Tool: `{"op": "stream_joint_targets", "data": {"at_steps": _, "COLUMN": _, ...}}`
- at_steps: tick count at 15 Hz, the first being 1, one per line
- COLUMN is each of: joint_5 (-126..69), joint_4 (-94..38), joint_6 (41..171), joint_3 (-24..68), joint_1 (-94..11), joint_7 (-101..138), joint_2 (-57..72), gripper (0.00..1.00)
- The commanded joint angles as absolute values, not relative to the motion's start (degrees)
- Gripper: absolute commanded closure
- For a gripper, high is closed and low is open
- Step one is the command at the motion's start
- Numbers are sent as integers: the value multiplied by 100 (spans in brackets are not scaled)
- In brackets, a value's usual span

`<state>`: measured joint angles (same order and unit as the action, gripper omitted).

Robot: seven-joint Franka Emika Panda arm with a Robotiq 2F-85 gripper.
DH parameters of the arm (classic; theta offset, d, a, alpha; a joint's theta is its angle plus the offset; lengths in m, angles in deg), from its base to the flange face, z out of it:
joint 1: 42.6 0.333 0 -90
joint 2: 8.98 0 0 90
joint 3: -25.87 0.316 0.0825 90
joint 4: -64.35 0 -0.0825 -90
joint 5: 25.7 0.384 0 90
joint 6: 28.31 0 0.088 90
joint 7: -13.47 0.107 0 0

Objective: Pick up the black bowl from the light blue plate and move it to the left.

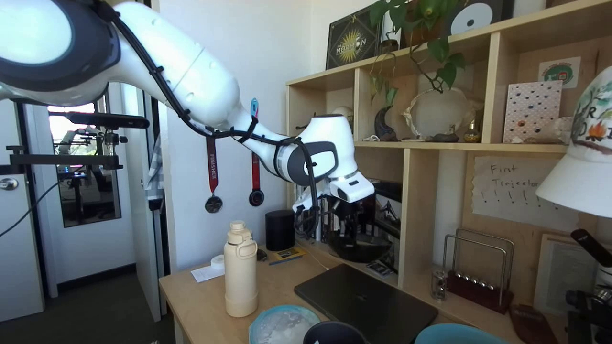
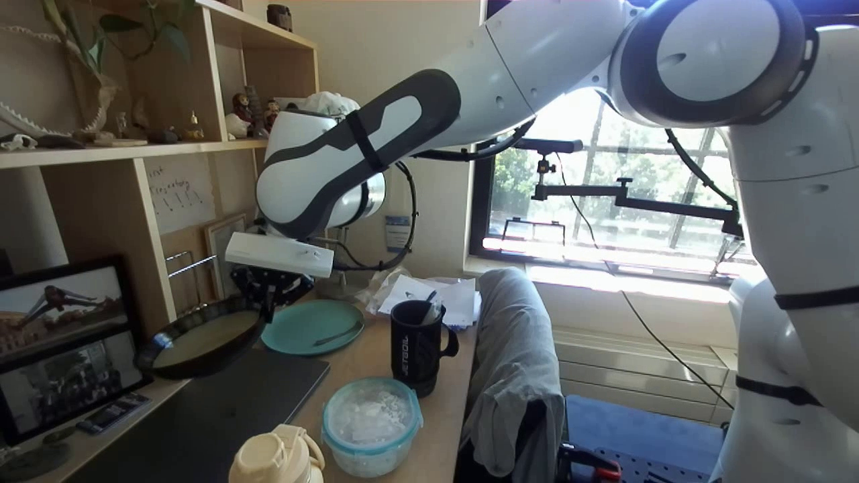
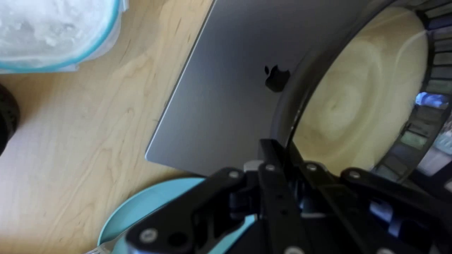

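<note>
Black bowl (image 2: pixel 205 342): held tilted approx. above edge of laptop (image 3: pixel 226 106), pinched at rim by gripper (image 3: pixel 283 150). Could slip onto laptop b/c of one-sided grip, or bump picture frame (image 2: pixel 67 335) near laptop w/ wide swing.

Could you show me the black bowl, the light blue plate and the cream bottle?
Black bowl (image 2: pixel 205 339): in an exterior view, on its pale inside.
Light blue plate (image 2: pixel 302 325): in an exterior view, on its bare upper surface.
Cream bottle (image 1: pixel 240 274): in an exterior view, on the middle of its body.
</note>
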<state>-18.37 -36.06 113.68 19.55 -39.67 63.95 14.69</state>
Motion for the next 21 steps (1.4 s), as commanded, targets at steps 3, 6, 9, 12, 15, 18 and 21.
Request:
{"op": "stream_joint_targets", "data": {"at_steps": 3, "joint_5": -1383, "joint_4": -3873, "joint_6": 11718, "joint_3": 2561, "joint_1": -4062, "joint_7": 5197, "joint_2": 1262, "gripper": 98}}
{"op": "stream_joint_targets", "data": {"at_steps": 6, "joint_5": -996, "joint_4": -3822, "joint_6": 11812, "joint_3": 2787, "joint_1": -4117, "joint_7": 4452, "joint_2": 1474, "gripper": 98}}
{"op": "stream_joint_targets", "data": {"at_steps": 9, "joint_5": -427, "joint_4": -3739, "joint_6": 11938, "joint_3": 3058, "joint_1": -4236, "joint_7": 3493, "joint_2": 1762, "gripper": 98}}
{"op": "stream_joint_targets", "data": {"at_steps": 12, "joint_5": 77, "joint_4": -3642, "joint_6": 11929, "joint_3": 3386, "joint_1": -4427, "joint_7": 2638, "joint_2": 2037, "gripper": 98}}
{"op": "stream_joint_targets", "data": {"at_steps": 15, "joint_5": 371, "joint_4": -3537, "joint_6": 11764, "joint_3": 3649, "joint_1": -4572, "joint_7": 2013, "joint_2": 2272, "gripper": 98}}
{"op": "stream_joint_targets", "data": {"at_steps": 18, "joint_5": 616, "joint_4": -3438, "joint_6": 11604, "joint_3": 3907, "joint_1": -4742, "joint_7": 1533, "joint_2": 2461, "gripper": 98}}
{"op": "stream_joint_targets", "data": {"at_steps": 21, "joint_5": 748, "joint_4": -3327, "joint_6": 11435, "joint_3": 4054, "joint_1": -4831, "joint_7": 1237, "joint_2": 2620, "gripper": 98}}
